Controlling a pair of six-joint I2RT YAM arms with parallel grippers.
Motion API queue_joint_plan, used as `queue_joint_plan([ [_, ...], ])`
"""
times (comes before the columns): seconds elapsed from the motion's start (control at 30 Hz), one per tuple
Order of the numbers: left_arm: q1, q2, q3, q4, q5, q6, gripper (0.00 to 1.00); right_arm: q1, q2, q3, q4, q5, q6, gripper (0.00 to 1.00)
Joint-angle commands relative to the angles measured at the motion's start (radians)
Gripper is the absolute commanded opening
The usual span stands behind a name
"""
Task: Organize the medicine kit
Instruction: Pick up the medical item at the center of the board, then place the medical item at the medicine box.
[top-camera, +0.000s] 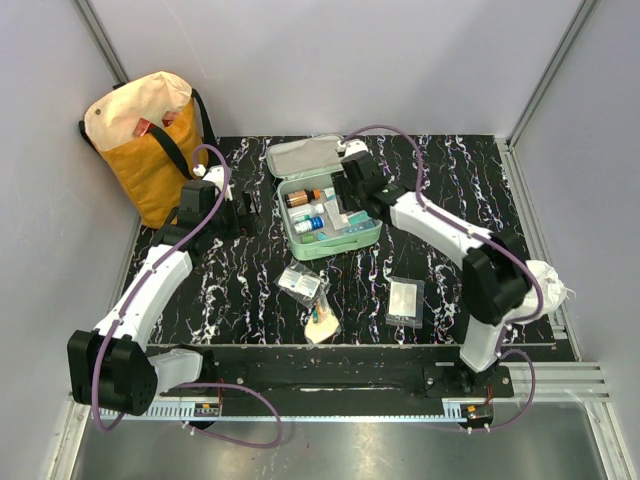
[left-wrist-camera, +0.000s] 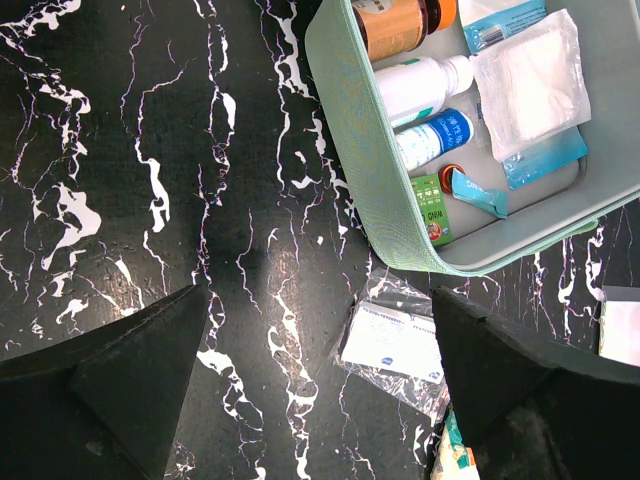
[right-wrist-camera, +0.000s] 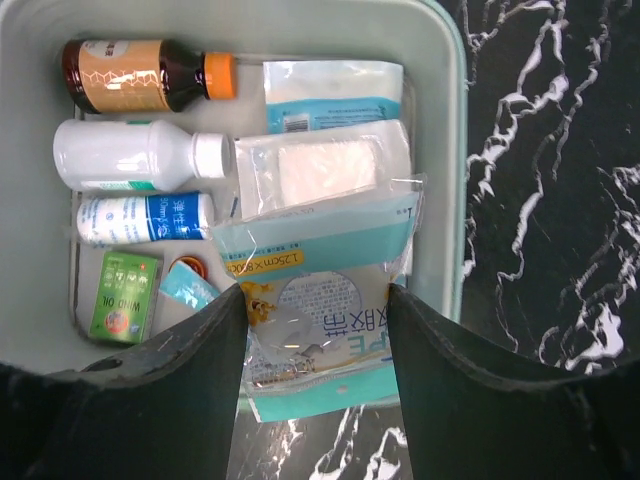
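At the middle of the black marbled bench (top-camera: 250, 290), the medicine kit (top-camera: 340, 246) lies open with bottles (right-wrist-camera: 140, 155) lined up inside. Over one edge of the kit, the right gripper (right-wrist-camera: 315, 300) clasps a pale-blue packet (right-wrist-camera: 325, 260) between both fingers. Just left of the kit, the left gripper (left-wrist-camera: 315, 295) hangs spread wide above the bench, holding nothing.

grey walls (top-camera: 300, 60), black marbled table (top-camera: 240, 290) (glossy)

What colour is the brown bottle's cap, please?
The cap is orange; the right wrist view shows it best.
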Motion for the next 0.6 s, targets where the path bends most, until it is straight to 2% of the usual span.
queue_joint_plan([
  [0.0, -0.001, -0.014, 0.007, 0.022, -0.003, 0.005, 0.99, -0.004, 0.116, 0.126, 0.039, -0.036, -0.078, 0.62],
  [0.2, -0.001, -0.008, 0.006, 0.021, -0.009, 0.010, 0.99, -0.020, 0.216, 0.202, 0.009, -0.031, -0.083, 0.62],
  [0.57, 0.000, 0.020, 0.018, 0.024, 0.013, 0.007, 0.99, -0.026, 0.215, 0.104, 0.013, -0.008, -0.044, 0.66],
])
